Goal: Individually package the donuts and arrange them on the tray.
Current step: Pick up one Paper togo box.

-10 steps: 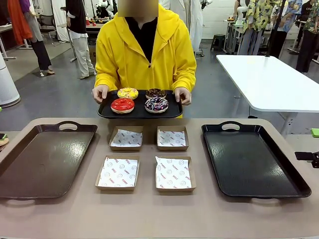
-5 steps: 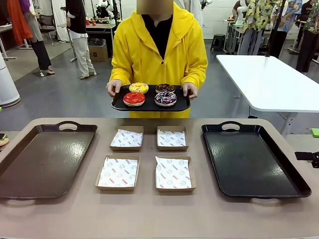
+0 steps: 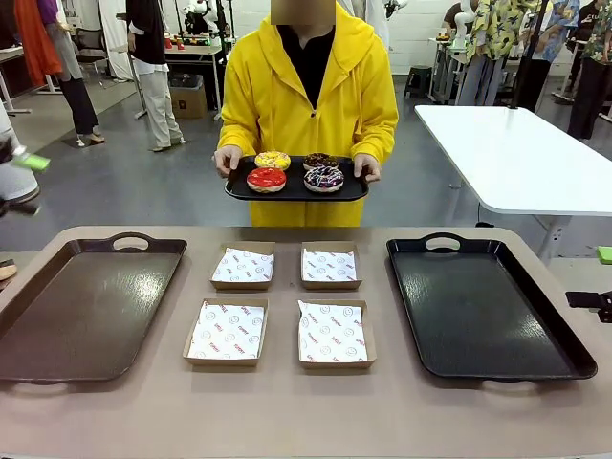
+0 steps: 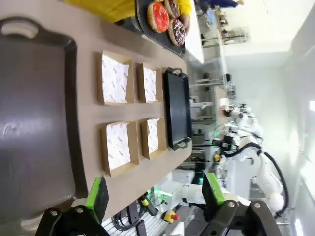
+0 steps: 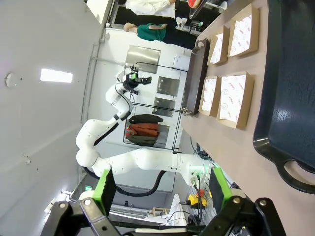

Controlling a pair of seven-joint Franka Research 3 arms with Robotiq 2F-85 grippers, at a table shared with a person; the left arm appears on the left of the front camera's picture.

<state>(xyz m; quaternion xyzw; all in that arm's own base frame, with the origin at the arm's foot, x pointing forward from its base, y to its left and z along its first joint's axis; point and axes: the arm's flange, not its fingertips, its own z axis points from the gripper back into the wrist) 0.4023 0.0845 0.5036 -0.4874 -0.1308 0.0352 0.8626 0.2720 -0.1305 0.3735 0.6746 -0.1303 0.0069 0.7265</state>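
On the tan surface [image 3: 287, 421], laid out and untouched: four paper-lined boxes [image 3: 226, 362] at centre, a brown tray [image 3: 57, 325] at 9 o'clock, a black tray [image 3: 497, 325] at 3 o'clock. Beyond the 12 o'clock edge, held level in the person's hands [image 3: 228, 160] on a small serving tray [image 3: 296, 194]: all four donuts [image 3: 267, 179], red and purple-swirled nearer, yellow and chocolate behind. Carried back and a little toward 1 o'clock over the last second, so now well apart from the boxes rather than just past the edge. Nothing boxed yet; no hand-over begun, judging by that retreat. Meanwhile risen into the front view at 9 o'clock, blurred with motion: the left gripper [image 4: 155, 191], spread wide and holding nothing, aimed across the table. Likewise spread wide and bare: the right gripper [image 5: 162, 189], off the 3 o'clock end. Probably a wait for a hand-over within reach.
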